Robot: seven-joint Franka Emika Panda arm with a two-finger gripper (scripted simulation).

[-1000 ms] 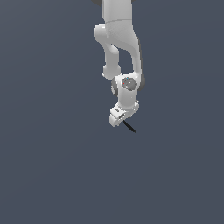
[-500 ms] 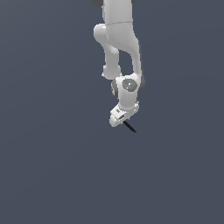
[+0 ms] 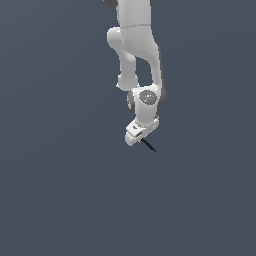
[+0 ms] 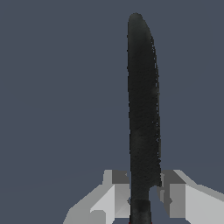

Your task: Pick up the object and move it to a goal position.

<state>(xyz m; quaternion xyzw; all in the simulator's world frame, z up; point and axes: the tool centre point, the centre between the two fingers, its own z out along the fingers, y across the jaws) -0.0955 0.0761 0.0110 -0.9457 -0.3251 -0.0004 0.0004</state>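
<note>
Two fingers [image 4: 114,197], pale grey, stand one on each side of the black sliver [image 4: 142,118] in the wrist view, their inner faces close to its flanks. A gap shows low down between the right finger and the dark body, but the fingers read as clamped on it, near its butt end.

Long axis: the sliver runs straight out from between the fingers, away from the palm, in line with the approach direction of the hand rather than across it. Most of its length lies beyond the fingertips. Its far end narrows to a rounded point; one edge is straighter, the other gently bowed, rather blade-like.

Exterior view agrees: the gripper [image 3: 142,136] hangs under the white Panda arm [image 3: 135,45], tilted, and the sliver [image 3: 149,146] sticks out from the fingertips, slanting downward and toward the exterior view's right. It looks shorter than the hand is wide.

Surroundings: flat blue-grey ground all round, no shadow or contact line to read, so whether the pointed tip touches the surface or is clear of it cannot be told. No goal marker visible in either view.

Judgement: grasp made, carry phase. The tip leads any downward travel, so the point would meet the surface first; the clamp near one end leaves a long free lever that could pivot in the fingers.
</note>
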